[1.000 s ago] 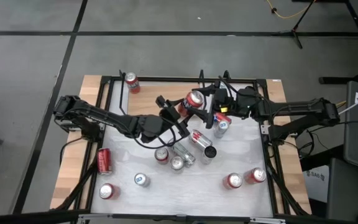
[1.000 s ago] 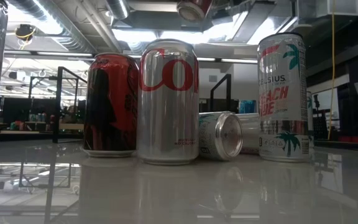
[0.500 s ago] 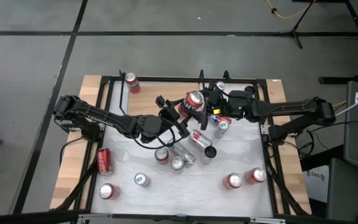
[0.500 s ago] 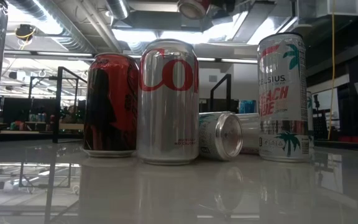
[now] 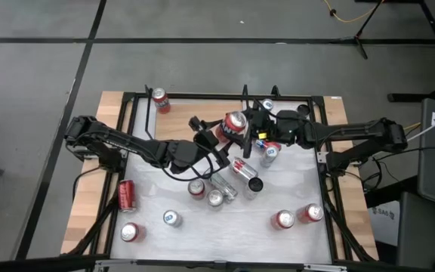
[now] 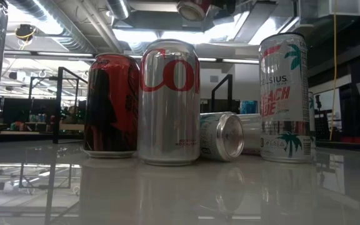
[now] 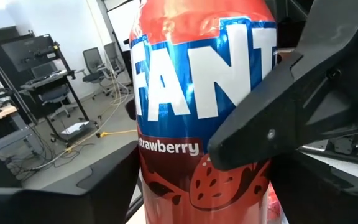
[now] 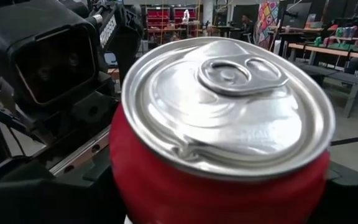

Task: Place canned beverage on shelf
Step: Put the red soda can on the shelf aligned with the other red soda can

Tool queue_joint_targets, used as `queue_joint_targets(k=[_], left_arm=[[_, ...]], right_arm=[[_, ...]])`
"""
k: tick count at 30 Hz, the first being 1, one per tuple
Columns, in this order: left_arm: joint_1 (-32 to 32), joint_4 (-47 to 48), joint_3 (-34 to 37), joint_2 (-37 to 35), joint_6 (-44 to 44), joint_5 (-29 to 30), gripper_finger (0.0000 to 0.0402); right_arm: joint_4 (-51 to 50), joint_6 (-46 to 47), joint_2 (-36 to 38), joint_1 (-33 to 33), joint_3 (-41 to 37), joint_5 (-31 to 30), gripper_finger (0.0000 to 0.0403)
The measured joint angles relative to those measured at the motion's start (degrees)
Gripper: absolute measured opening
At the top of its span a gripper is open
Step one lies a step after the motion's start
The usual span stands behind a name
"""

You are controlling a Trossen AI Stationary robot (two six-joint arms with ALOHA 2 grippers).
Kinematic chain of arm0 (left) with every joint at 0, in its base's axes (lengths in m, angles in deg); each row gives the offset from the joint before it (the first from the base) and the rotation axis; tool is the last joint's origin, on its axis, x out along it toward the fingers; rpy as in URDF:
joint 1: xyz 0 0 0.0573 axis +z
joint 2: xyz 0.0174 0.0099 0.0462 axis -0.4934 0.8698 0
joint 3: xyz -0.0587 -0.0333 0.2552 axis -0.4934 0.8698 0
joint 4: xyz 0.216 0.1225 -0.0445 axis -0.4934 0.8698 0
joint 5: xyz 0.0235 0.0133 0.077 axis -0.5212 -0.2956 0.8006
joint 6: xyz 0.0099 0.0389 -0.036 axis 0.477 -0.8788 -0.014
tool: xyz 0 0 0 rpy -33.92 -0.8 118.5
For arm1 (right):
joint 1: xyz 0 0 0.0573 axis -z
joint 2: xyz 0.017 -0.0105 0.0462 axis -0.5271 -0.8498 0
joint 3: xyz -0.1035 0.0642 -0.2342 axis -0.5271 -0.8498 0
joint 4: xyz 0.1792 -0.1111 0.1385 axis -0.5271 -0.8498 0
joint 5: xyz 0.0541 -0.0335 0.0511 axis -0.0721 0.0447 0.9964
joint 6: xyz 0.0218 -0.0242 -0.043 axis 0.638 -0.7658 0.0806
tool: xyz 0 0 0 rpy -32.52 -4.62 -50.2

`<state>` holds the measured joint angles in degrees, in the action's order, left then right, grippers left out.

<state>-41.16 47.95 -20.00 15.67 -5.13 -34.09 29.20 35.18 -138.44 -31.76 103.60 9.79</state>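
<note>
A red Fanta strawberry can [image 5: 235, 121] hangs in the air over the far middle of the table, tilted, with its silver top [image 8: 229, 106] turned up and toward my right arm. My left gripper [image 5: 219, 138] reaches it from the table's left. My right gripper [image 5: 251, 128] reaches it from the right. Both stand around the can. The shelf's light-brown board [image 5: 87, 204] shows along the table's far side, edged by black rails. My left gripper has the can's lower body [image 7: 166, 186] between its two fingers, coming level from the table's left, across the can. The can is clear of the table. The contact itself is hard to see past the can. My right gripper has the can's upper body just under the rim [image 8: 142, 186] between its two fingers, coming level from the table's right. One finger [image 7: 278, 118] lies on the can's printed side. The can stays tilted and lifted clear.
Several cans stand or lie on the whitish tabletop [image 5: 232, 219] below and near the arms: a cluster [image 5: 217, 193] at the middle, a tall one [image 5: 269, 155] under my right arm, two [image 5: 297, 217] near right. A red can [image 5: 127, 195] lies at the left rail.
My right gripper has moved toward the table's left and a little down, up to the can's top end, and then closed on it. The can has stayed in the air, held tilted by my left gripper.
</note>
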Motion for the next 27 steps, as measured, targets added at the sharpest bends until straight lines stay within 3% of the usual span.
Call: queue_joint_targets(k=[17, 23, 27], left_arm=[[-1.52, 9.53, -0.04, -0.04, 0.47, 2.36, 0.0323], [-2.44, 19.09, -0.04, -0.12, 3.87, 8.55, 0.0324], [-2.17, 28.67, 0.0, -1.63, 11.04, 6.7, 0.0324]], right_arm=[[-12.27, -2.25, 0.92, 2.04, 4.55, 0.84, 0.0282], [-11.47, -2.08, 0.28, 6.9, 4.62, 4.29, 0.0282], [-10.59, -2.07, -2.43, 10.34, 4.63, 7.06, 0.0282]])
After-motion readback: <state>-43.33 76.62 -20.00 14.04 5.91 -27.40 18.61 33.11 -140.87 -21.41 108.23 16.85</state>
